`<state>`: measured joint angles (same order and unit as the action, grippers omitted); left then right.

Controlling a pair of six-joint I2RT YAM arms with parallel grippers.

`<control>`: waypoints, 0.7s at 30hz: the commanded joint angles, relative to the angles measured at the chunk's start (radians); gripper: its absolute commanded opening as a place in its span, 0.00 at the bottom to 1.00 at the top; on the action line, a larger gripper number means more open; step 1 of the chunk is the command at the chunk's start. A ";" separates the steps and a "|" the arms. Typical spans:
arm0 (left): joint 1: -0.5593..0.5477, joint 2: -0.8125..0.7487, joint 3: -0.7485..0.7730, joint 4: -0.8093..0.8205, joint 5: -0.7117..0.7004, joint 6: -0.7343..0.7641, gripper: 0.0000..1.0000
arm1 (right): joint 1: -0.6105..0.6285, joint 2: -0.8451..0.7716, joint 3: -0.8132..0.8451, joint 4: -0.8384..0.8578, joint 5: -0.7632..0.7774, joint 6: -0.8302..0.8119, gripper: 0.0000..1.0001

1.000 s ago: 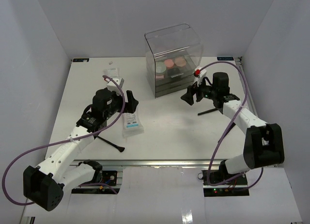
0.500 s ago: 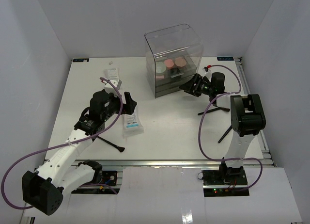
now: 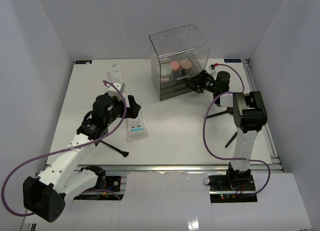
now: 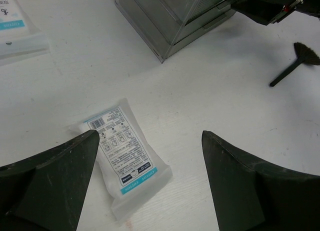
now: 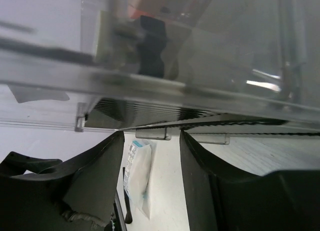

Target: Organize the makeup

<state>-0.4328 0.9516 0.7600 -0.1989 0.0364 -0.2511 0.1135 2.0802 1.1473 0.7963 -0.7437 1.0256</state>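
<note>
Right gripper at the drawer, left gripper above a sachet

Right gripper (image 3: 193,84) is at the front of the clear box (image 3: 177,43). Its fingers stand partly apart, with a small drawer tab (image 5: 151,133) between the tips, and they hold nothing. The left gripper (image 3: 134,105) hangs wide open and empty over a white sachet (image 4: 125,153) lying flat on the table (image 3: 175,128). A second sachet (image 3: 116,77) lies further back. Pink and beige compacts (image 3: 180,65) sit inside the box. One black brush (image 3: 220,112) lies near the right arm, and another brush (image 3: 114,147) lies near the left arm.
</note>
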 commanded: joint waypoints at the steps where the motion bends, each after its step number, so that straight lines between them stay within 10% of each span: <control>1: 0.008 -0.022 -0.007 0.023 0.000 0.007 0.94 | 0.002 0.009 0.038 0.067 -0.001 0.039 0.51; 21: 0.008 -0.003 -0.011 0.028 0.026 0.007 0.94 | -0.014 0.026 -0.012 0.143 0.063 0.070 0.08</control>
<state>-0.4293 0.9521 0.7597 -0.1939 0.0404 -0.2485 0.1112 2.1143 1.1488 0.8397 -0.7162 1.1175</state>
